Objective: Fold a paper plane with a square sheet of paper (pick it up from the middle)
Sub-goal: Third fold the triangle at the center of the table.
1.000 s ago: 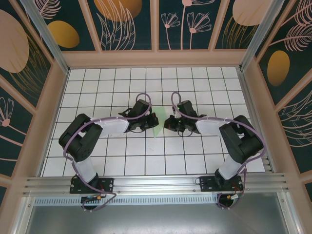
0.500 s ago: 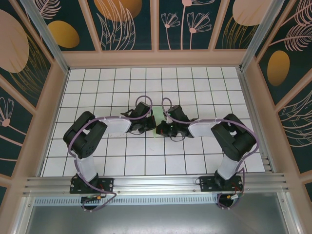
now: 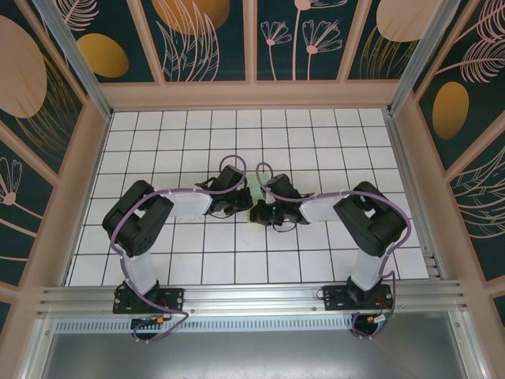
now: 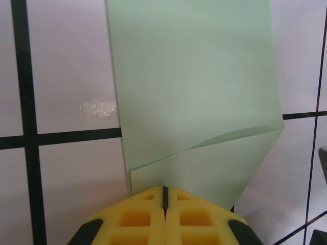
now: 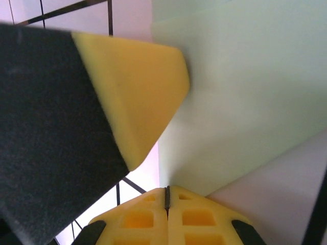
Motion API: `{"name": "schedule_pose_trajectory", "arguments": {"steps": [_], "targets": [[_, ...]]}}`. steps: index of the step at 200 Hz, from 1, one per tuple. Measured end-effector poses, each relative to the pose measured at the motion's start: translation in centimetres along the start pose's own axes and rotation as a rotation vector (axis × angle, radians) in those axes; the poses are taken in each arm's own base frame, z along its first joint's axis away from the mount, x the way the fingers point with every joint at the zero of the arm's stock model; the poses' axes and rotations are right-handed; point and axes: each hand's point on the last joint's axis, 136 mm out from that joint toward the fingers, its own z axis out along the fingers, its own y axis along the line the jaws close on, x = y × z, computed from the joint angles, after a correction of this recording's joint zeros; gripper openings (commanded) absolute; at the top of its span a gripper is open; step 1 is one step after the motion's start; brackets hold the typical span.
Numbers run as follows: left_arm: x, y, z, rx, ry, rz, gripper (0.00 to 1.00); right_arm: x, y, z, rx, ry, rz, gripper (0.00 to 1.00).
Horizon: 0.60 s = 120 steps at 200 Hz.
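The pale green sheet of paper (image 4: 194, 87) lies folded on the white tiles, a long strip with a slanted flap (image 4: 214, 163) lifting at its near end. My left gripper (image 4: 164, 191) is shut, its yellow tips resting on the flap's near edge. My right gripper (image 5: 166, 190) is shut too, its tips touching the edge of the paper (image 5: 245, 102). The left gripper's yellow finger (image 5: 138, 87) stands close beside it. From above, the left gripper (image 3: 243, 207) and right gripper (image 3: 259, 212) meet tip to tip at the table's centre and cover part of the paper.
The white tiled table (image 3: 237, 134) has black grid lines and is boxed in by wooden walls (image 3: 252, 95). A metal rail (image 3: 252, 296) runs along the near edge by both arm bases. A shiny smear (image 4: 98, 107) marks a tile left of the paper.
The right gripper has slid left until it meets the left gripper over the paper. The green paper seen between them from above is now partly covered. The left arm shifted slightly.
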Motion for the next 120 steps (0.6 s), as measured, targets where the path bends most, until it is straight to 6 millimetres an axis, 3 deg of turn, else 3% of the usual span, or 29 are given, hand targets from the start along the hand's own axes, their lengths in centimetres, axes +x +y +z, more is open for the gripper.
{"name": "schedule_pose_trajectory", "arguments": {"steps": [86,120], "targets": [[0.0,0.0,0.0,0.001,0.000,0.000,0.00,1.1,0.7,0.4,-0.003,0.021,-0.029,0.00],[0.0,-0.1,0.0,0.007,0.003,0.011,0.11,-0.9,1.8,-1.9,-0.021,-0.063,-0.035,0.04]]}}
